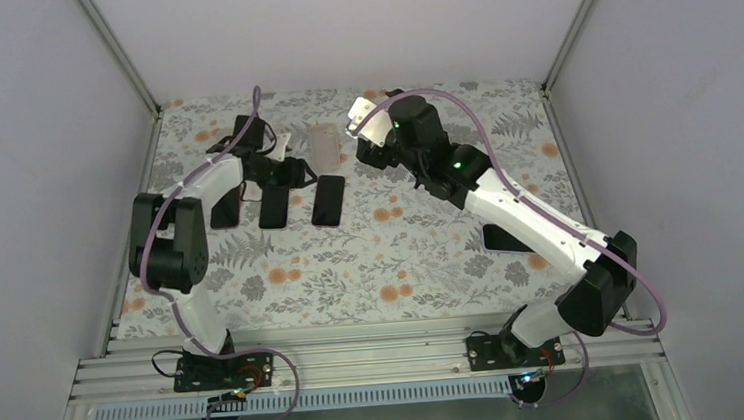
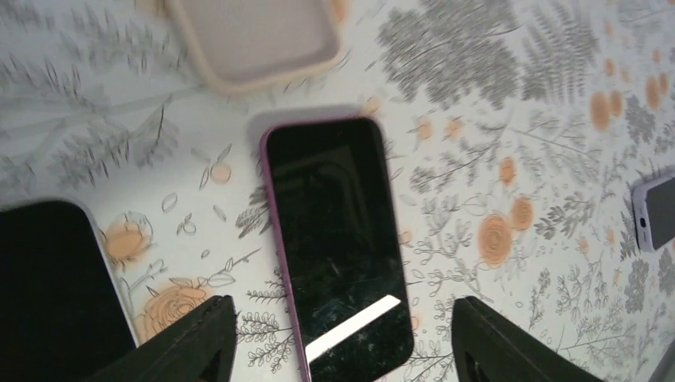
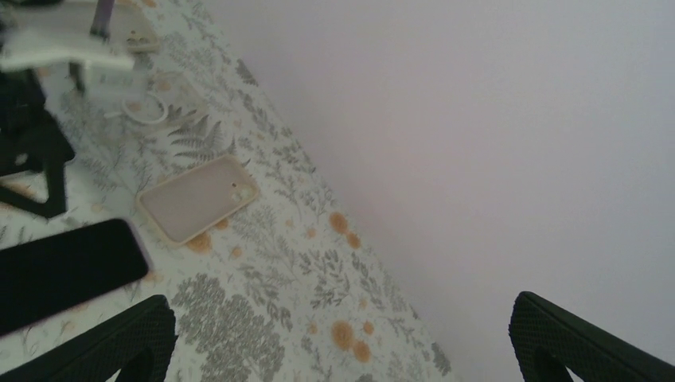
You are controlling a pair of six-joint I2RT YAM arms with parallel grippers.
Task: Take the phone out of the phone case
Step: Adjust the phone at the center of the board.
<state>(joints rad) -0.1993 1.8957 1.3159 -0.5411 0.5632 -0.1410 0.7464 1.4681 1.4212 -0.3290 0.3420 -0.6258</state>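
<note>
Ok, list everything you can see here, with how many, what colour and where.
tablecloth: one, white with grey and orange flowers, under everything
empty case: one, beige, far middle of the tablecloth
purple-cased phone: one, black screen with purple rim, just nearer than the empty case
dark phones: two, black, in a row left of the purple-cased phone
pale-cased phone: one, pale rim, right side of the tablecloth
left fingers: two, black, open above the purple-cased phone
right fingers: two, black, open, raised off the tablecloth
</note>
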